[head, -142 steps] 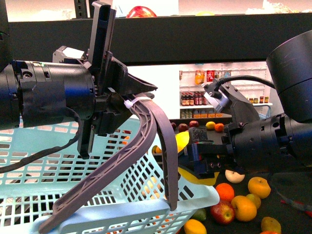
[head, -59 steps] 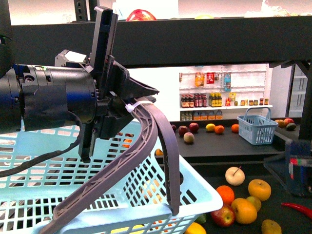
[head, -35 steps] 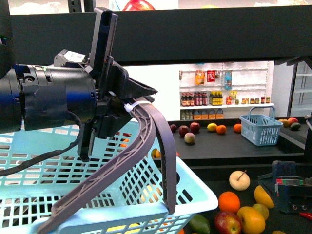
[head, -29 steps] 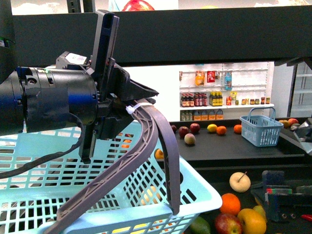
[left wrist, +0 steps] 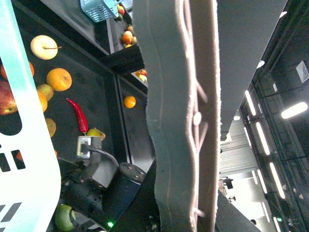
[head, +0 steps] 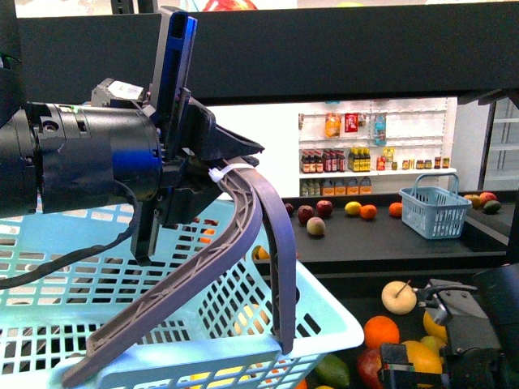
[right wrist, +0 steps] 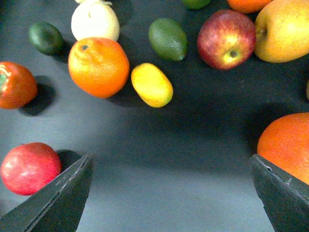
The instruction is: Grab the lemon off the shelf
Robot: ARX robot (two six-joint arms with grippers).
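The lemon (right wrist: 152,84), a small yellow oval, lies on the dark floor of the black shelf (right wrist: 169,154) among other fruit. My right gripper (right wrist: 174,193) is open above the tray floor, and the lemon lies ahead of it, apart from both fingers (right wrist: 53,203). In the front view the right arm (head: 470,340) is low at the right over the fruit, and the lemon is hidden there. My left gripper (head: 231,170) is shut on the grey basket handle (head: 263,243) of a light blue basket (head: 324,316). The handle (left wrist: 178,121) runs down the middle of the left wrist view.
Around the lemon lie an orange (right wrist: 99,65), a green lime (right wrist: 167,38), a red-yellow apple (right wrist: 227,38), a pale fruit (right wrist: 94,21), a red fruit (right wrist: 29,166) and a large orange (right wrist: 285,145). The shelf's upper level (head: 349,57) runs overhead. A small blue basket (head: 435,211) stands on the far counter.
The right arm has left the basket's side, swung out of view, and come back low at the right over the fruit. The left gripper still holds the handle.
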